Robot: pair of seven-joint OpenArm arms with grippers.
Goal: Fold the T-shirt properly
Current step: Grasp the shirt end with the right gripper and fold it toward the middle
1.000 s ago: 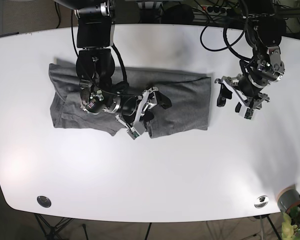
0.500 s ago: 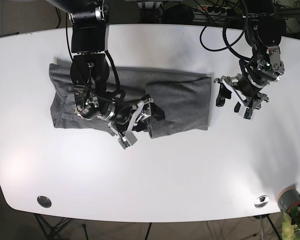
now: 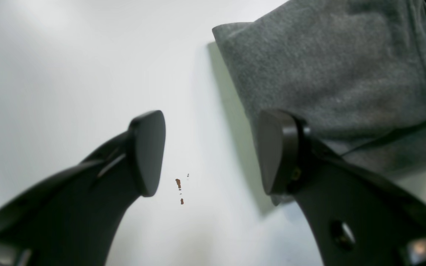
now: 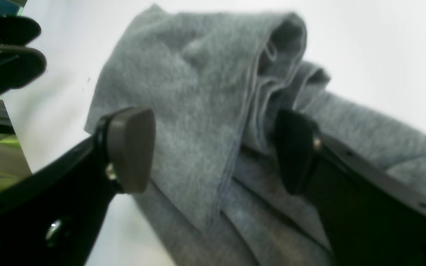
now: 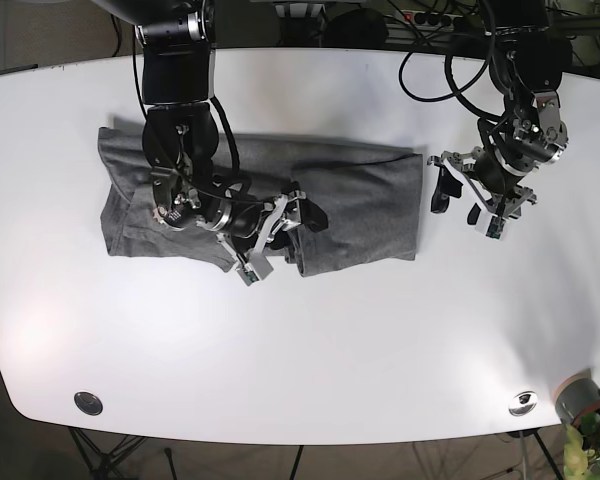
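The grey T-shirt (image 5: 360,205) lies as a long folded band across the back half of the white table (image 5: 310,350). My right gripper (image 5: 278,238) sits low over the band's front edge near its middle. In the right wrist view this gripper (image 4: 213,147) is open, with a bunched fold of the T-shirt (image 4: 205,92) between the fingers (image 4: 129,147). My left gripper (image 5: 457,205) hovers just off the shirt's right end. It is open (image 3: 211,153), with bare table between the fingers, and one finger (image 3: 277,151) overlaps the T-shirt's corner (image 3: 327,74).
Two round metal fittings (image 5: 88,402) (image 5: 523,402) sit near the table's front edge. A grey pot (image 5: 578,397) with a plant stands off the front right corner. Cables (image 5: 450,60) hang over the back right. Small brown specks (image 3: 179,184) mark the table.
The right arm has shifted a little to the left and swung its gripper along the shirt's front edge. The left gripper has stayed where it was.
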